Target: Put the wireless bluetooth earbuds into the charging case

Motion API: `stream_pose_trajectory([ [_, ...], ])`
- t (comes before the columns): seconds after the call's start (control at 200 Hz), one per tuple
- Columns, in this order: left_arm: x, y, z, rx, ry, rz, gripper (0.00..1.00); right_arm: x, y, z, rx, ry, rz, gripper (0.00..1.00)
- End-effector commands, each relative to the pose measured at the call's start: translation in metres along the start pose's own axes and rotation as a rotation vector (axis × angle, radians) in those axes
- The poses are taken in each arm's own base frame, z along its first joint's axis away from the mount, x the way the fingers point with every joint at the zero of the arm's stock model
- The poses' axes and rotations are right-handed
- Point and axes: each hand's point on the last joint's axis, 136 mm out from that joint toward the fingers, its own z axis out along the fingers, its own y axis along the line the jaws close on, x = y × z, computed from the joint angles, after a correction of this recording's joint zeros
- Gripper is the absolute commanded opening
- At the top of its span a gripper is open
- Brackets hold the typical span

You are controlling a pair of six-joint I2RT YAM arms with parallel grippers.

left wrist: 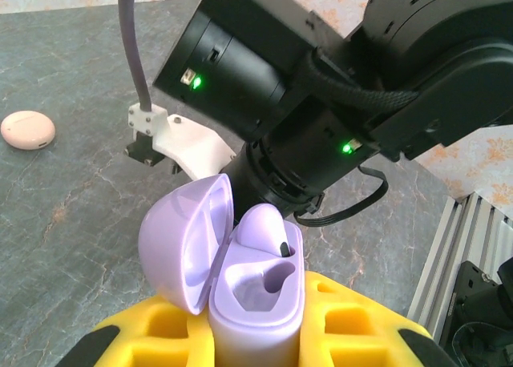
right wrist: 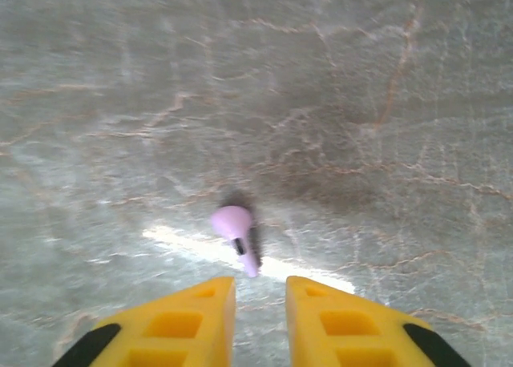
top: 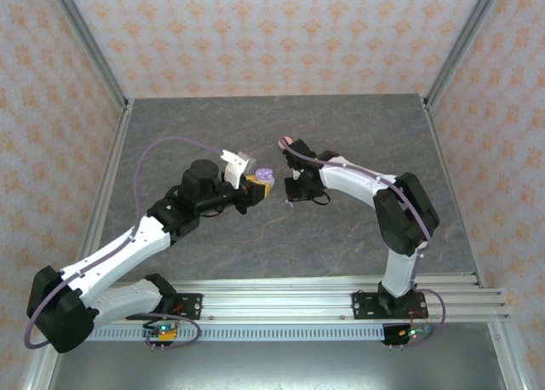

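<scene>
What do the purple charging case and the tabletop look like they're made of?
The purple charging case looks like smooth molded plastic, satin finish, with soft highlights on its open lid. The tabletop looks like grey veined stone or a stone-print laminate, fairly glossy given the bright reflection; which one is unclear.

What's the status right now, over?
Left gripper shut on open purple charging case, one earbud seated. Right gripper open above loose purple earbud on table. Nothing blocking.

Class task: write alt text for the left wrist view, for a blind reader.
An open light-purple charging case stands clamped between the left gripper's yellow fingers, one purple earbud seated in it, the other well empty. The right arm looms black behind, and a pink disc lies on the table at left.
</scene>
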Motion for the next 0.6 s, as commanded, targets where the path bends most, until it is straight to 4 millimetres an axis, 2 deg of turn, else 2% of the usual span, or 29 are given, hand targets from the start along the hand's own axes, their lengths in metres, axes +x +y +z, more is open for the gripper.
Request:
stream_pose_trajectory([
  [0.0, -0.018, -0.003, -0.005, 0.005, -0.036, 0.035, 0.18, -0.007, 0.016, -0.013, -0.078, -0.005, -0.029, 0.29],
  [0.07, -0.018, -0.004, -0.006, 0.007, -0.038, 0.036, 0.18, -0.008, 0.021, -0.009, -0.100, 0.011, -0.038, 0.32],
  [0.195, -0.019, -0.004, -0.007, 0.005, -0.040, 0.037, 0.18, -0.009, 0.019, 0.004, -0.078, 0.042, -0.039, 0.39],
  [0.445, -0.016, -0.003, -0.010, -0.002, -0.038, 0.039, 0.19, -0.012, 0.008, 0.018, 0.015, 0.051, -0.049, 0.46],
  [0.596, -0.016, -0.002, -0.010, -0.005, -0.040, 0.038, 0.19, -0.010, 0.009, 0.024, 0.041, 0.065, -0.062, 0.47],
])
